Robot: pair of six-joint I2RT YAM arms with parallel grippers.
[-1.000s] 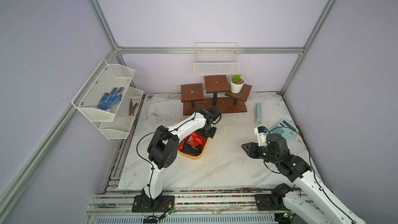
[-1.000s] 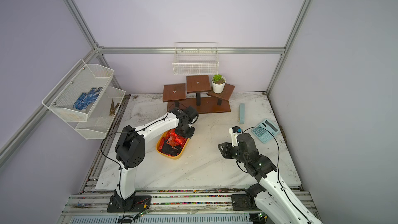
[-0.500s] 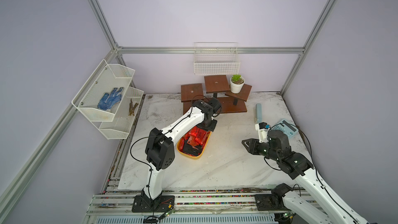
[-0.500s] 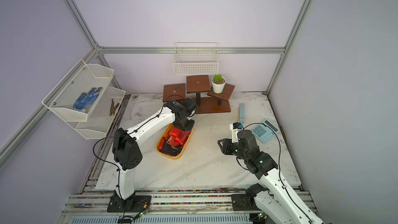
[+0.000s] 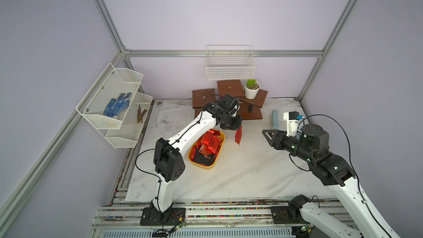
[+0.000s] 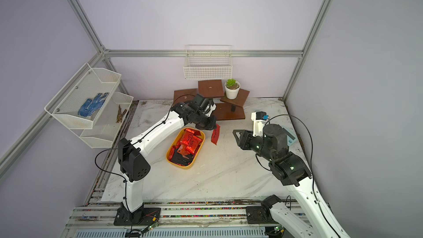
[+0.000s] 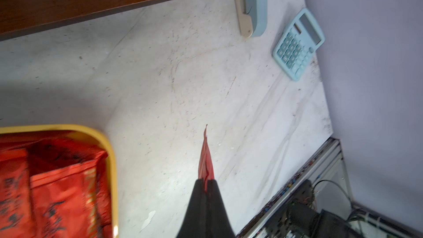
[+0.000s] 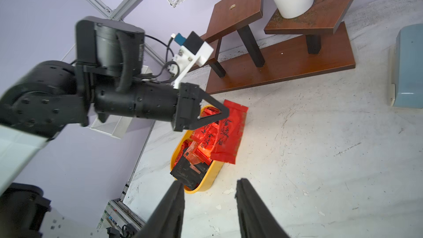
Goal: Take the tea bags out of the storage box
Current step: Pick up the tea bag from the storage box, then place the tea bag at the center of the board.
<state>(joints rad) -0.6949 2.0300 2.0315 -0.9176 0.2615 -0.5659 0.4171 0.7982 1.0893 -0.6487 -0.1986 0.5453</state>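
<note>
Left hand (image 7: 206, 182) pinches a red tea bag (image 7: 205, 156)

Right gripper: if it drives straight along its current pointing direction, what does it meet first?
Most likely the red tea bag hanging from the shut left gripper. The open right gripper points toward it, and nothing shows between them. Whether their heights match is unclear.
</note>
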